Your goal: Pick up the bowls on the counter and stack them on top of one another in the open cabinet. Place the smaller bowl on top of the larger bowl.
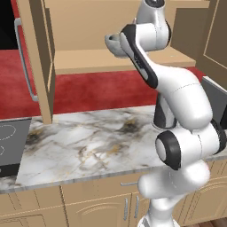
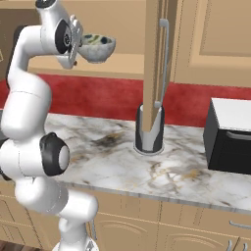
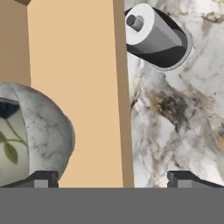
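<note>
The larger bowl (image 2: 98, 47), marbled grey-white, stands on the shelf (image 2: 125, 62) of the open cabinet. In the hand view this bowl (image 3: 46, 131) lies at the left on the tan shelf (image 3: 83, 87). A cream surface with green leaf marks shows inside it. I cannot tell the smaller bowl apart from it. My gripper (image 3: 113, 178) is open, its jaws wide apart with nothing between them. It hangs just beside the bowl, over the shelf's front edge. From the left base view the bowl (image 1: 111, 44) is half hidden behind my arm. The marble counter (image 1: 88, 142) bears no bowl.
A black-and-silver cylindrical appliance (image 2: 149, 130) stands on the counter below the open cabinet door (image 2: 156, 63). The other open door (image 1: 37, 62) with its bar handle (image 1: 24, 62) hangs at the left. A black box appliance (image 2: 228, 137) sits right; a cooktop (image 1: 11, 142) left.
</note>
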Tool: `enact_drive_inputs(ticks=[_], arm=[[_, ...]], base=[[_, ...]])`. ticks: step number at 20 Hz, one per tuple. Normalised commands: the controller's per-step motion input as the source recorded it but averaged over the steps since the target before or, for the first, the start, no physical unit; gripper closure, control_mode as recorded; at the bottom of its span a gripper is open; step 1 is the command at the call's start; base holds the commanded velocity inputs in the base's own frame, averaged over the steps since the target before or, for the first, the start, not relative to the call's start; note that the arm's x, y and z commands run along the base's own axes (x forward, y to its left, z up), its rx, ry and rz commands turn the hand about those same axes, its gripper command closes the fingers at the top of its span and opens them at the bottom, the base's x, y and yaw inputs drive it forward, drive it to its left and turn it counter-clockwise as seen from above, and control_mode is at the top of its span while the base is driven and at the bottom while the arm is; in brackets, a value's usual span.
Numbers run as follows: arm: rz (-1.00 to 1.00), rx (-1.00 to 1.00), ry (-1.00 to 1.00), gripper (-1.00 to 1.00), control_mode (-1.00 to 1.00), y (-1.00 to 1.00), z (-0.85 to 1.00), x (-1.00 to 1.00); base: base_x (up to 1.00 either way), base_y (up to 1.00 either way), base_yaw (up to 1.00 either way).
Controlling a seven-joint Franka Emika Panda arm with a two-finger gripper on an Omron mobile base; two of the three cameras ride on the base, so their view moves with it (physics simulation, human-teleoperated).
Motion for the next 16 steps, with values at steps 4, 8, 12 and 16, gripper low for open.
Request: enact_drive_inputs(ticks=[4,8,12,16], arm=[[-0.03,0.00,0.00,-1.00,-1.00,-0.08,0.00,-0.55],[-0.03,0.00,-0.03,-1.00,-1.00,-0.02,0.00,-0.57],[0.00,0.00,-0.12,-1.00,-1.00,0.00,0.00,-0.64],[0.00,-0.02,-0.17,-1.00,-1.00,0.00,0.00,-0.64]], base=[[0.00,0.00,0.00],[0.00,0.00,0.00],[0.00,0.00,0.00],[0.00,0.00,0.00]])
